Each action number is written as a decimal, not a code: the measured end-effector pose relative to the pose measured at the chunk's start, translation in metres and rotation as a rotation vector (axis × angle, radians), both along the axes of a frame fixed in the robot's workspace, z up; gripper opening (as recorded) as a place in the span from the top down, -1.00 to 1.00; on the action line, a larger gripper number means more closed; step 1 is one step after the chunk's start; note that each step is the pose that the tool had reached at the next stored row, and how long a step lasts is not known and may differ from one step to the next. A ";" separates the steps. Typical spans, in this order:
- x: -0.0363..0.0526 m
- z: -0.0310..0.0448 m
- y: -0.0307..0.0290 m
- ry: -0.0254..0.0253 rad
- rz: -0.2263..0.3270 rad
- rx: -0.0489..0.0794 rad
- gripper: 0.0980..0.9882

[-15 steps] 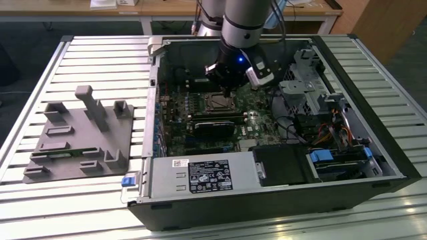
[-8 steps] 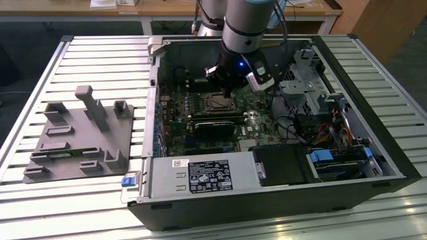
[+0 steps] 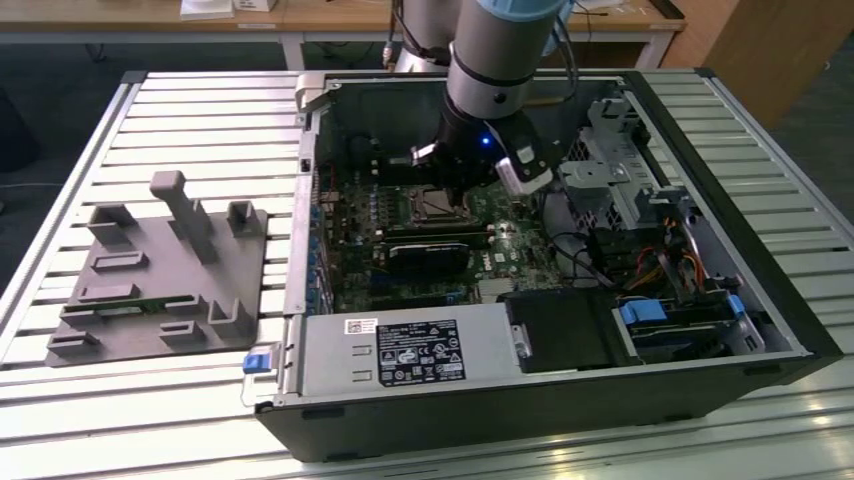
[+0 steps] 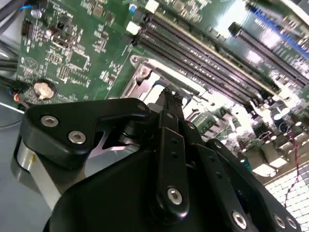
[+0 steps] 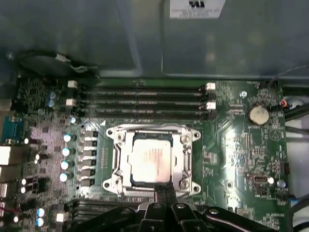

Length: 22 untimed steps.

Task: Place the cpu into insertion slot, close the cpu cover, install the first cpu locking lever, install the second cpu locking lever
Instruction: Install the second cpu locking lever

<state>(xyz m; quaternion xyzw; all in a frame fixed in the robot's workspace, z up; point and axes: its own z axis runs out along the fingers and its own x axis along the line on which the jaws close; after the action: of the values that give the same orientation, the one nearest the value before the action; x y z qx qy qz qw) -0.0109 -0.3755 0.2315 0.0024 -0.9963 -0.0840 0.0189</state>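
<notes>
- Your cpu (image 5: 151,162) sits in the insertion slot (image 5: 119,179), with the cpu cover (image 5: 184,159) down around it.
- Your tool (image 5: 164,189) hovers at the slot's edge, fingers pressed together, gripping nothing.
- The slot lies beside the memory slots (image 5: 145,99).

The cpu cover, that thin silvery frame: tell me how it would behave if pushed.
The thin silvery square cpu cover looks like stiff sheet metal, so probably rigid. Lying flat around the grey metal-topped cpu, it would likely swing rather than slide. Its shiny surface may be slippery.
</notes>
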 end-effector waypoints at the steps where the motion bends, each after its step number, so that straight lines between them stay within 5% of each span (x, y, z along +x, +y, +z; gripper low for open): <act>1: -0.0001 -0.0003 -0.0012 0.0000 0.000 0.000 0.98; 9: -0.0236 -0.0020 -0.0040 -0.0001 0.000 0.000 0.98; 13: -0.0227 -0.0021 -0.0049 0.0015 0.000 0.000 0.98; 18: -0.0091 -0.0021 -0.0052 0.0117 0.000 0.000 0.98; 22: -0.0066 -0.0021 -0.0094 0.0175 -0.001 0.000 0.98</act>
<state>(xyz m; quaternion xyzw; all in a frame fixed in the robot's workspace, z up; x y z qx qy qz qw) -0.0175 -0.3848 0.2294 0.0013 -0.9961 -0.0841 0.0276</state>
